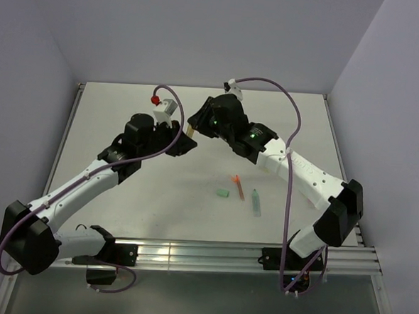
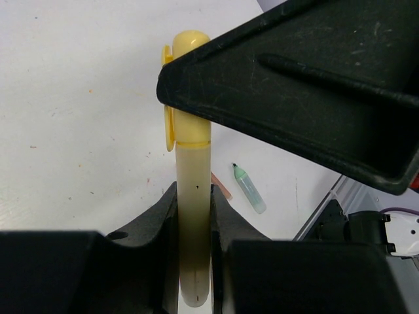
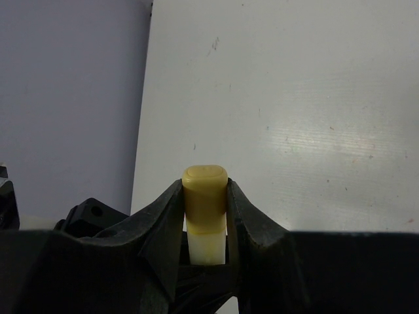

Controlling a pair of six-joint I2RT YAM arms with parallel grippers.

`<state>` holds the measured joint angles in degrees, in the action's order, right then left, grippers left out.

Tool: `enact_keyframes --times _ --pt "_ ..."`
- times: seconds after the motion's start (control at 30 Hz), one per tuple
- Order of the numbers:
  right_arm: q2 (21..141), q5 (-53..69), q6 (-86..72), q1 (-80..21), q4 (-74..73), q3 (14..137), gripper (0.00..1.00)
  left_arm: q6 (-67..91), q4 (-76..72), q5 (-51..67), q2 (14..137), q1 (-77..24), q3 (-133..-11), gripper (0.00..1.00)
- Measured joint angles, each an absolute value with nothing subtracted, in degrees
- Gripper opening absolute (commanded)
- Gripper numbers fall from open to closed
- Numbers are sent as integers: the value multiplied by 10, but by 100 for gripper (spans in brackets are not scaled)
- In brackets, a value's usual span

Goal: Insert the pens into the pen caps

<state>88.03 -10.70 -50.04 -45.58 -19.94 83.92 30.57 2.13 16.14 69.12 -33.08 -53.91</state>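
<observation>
A pale yellow pen [image 2: 194, 222] stands between the fingers of my left gripper [image 2: 194, 196], which is shut on its barrel. A yellow pen cap [image 2: 186, 85] with a side clip sits over the pen's far end. My right gripper [image 3: 205, 190] is shut on that cap [image 3: 205, 193], with the pale pen body [image 3: 208, 245] showing beneath it. Both grippers meet above the back middle of the table, left [image 1: 184, 139] and right [image 1: 196, 124]. On the table lie an orange-red pen [image 1: 239, 186], a mint-teal pen [image 1: 256, 202] and a mint green pen cap [image 1: 223, 193].
The white table [image 1: 120, 215] is walled at the back and both sides. A metal rail [image 1: 203, 253] runs along its near edge. Purple cables [image 1: 271, 82] loop over both arms. In the left wrist view the teal pen [image 2: 249, 190] lies below the grippers.
</observation>
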Motion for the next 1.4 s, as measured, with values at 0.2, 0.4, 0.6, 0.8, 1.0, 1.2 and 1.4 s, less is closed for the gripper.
enact_keyframes --times 0.2,0.4,0.6,0.8,1.0,1.2,1.4 --pt "865 -132 -489 -477 -202 836 0 304 3 169 666 -331 -519 0" --pt "845 -185 -479 -510 -201 836 0 291 -6 178 639 -333 -512 0" --pt "837 -224 -468 -542 -201 841 0 279 -24 181 605 -334 -490 0" --pt "808 -249 -456 -563 -198 841 0 272 -46 204 585 -337 -490 0" --pt "778 -260 -442 -585 -192 840 0 272 -67 232 561 -340 -490 0" --pt "774 -285 -438 -600 -187 840 0 272 -60 241 557 -340 -499 0" --pt "774 -305 -438 -610 -184 844 0 270 -48 241 556 -340 -509 0"
